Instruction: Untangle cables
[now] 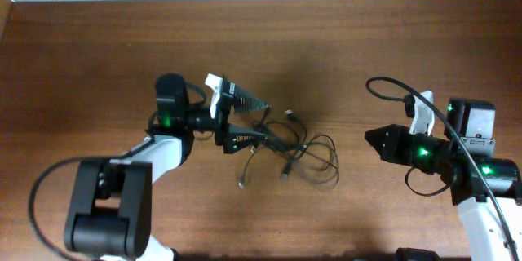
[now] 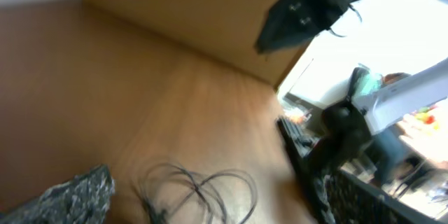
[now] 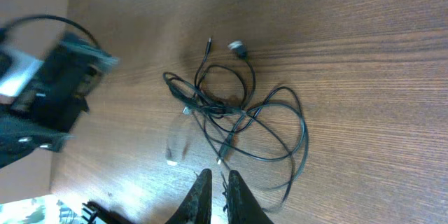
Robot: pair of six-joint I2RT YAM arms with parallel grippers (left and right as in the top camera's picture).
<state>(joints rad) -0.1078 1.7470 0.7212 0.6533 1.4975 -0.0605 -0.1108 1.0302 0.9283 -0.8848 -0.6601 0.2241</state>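
Brown wooden table (image 1: 98, 49) — fine straight grain, smooth, low satin sheen.
Thin black flexible cables (image 3: 213, 108): smooth plastic-looking sheath, faint gloss. Small plug end (image 3: 236, 47) greyish, looks metallic.
Left gripper (image 1: 263, 120): black fingers (image 2: 77, 196) with a rough, grey-speckled facing.
Right gripper (image 3: 218, 175) — matt black plastic.
White arm link (image 1: 167, 151): smooth, semi-gloss shell. Black base housing (image 1: 106, 208): matt plastic.

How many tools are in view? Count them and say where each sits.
2. The left tool, open, is at the left edge of the cables; the right tool, shut, sits apart to their right. Neither is hidden.
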